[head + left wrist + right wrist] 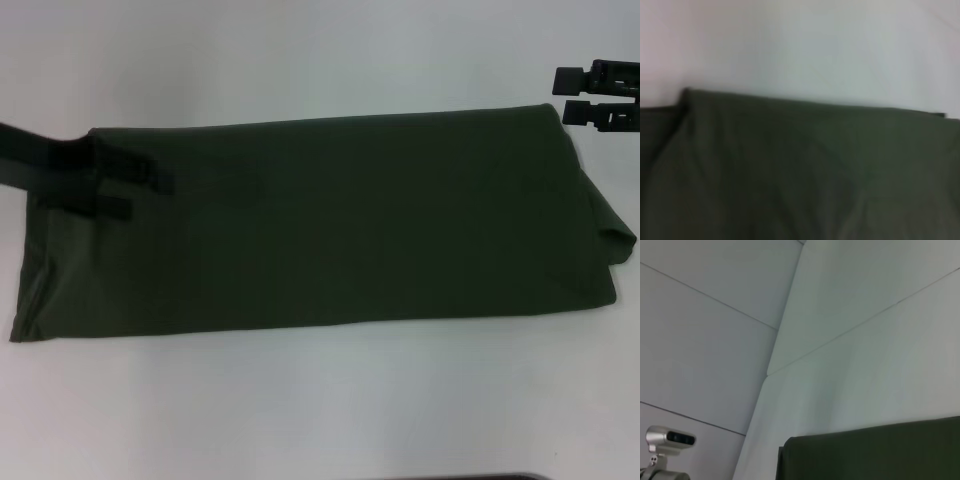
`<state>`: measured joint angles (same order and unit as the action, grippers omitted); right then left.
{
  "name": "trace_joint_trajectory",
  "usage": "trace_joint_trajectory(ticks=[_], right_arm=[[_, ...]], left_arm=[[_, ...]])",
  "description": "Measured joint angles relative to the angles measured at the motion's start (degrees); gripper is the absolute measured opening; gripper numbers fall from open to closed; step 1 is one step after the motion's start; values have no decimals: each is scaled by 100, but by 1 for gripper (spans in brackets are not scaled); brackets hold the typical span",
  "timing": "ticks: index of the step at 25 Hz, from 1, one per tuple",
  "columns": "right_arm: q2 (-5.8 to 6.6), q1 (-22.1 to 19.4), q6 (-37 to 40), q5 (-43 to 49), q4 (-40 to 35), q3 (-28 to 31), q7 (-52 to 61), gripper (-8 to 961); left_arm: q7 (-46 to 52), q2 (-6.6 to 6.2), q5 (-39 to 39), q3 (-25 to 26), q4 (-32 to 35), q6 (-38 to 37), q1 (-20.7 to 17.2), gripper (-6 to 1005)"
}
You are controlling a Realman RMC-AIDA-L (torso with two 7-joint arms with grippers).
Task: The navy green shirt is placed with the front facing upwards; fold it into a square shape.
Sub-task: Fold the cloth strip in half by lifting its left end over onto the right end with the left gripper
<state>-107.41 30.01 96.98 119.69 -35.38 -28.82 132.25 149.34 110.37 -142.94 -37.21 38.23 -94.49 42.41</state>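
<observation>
The navy green shirt [330, 225], folded into a long band, lies across the white table [320, 410] in our head view. Our left gripper [125, 192], fingers spread, rests over its far left corner; our right gripper [580, 95], also spread, hovers beside its far right corner. Both wrist views show shirt edge, the right one also a camera on a stand.

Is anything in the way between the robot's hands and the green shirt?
No, nothing visible is. The left gripper is already over the navy green shirt at its left end. The right gripper hangs open just beyond the far right corner, with only bare white table around.
</observation>
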Motion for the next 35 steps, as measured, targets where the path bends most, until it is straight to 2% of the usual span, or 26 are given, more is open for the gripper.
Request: trace_joint_trajectory(ticks=[3,8,14,18,20,25,32,35], right_arm=[[-6,2,-7,2,-2,3,-2,856],[-7,1,-5,2,-4,-1,-23,857],[-7,-10,34,2,-3,-53,-38,856],[-13,1,25,2,34,-222,-41,856],[-17,10,13,2,35,-244,-41,857],[-17,13,1,1,32,-246,-42,857],[-16,-11,12,1,36,-241,-26,856],[-16,-13,33,1,37,-238,-19,857]], left_arm=[[1,-65,-146,-19,-166,104,-21,825],[-38,-63,-244,-22,-242,156,-22,826],[-93,-8,-244,-25,-272,106,15,826],[-107,106,-246,-136,-239,131,29,826],[-83,121,-247,-232,-224,209,30,826],[77,34,-307,-455,-289,574,12,825],[248,15,-684,-465,-280,928,-4,825],[272,-31,-707,-413,-245,948,-15,825]])
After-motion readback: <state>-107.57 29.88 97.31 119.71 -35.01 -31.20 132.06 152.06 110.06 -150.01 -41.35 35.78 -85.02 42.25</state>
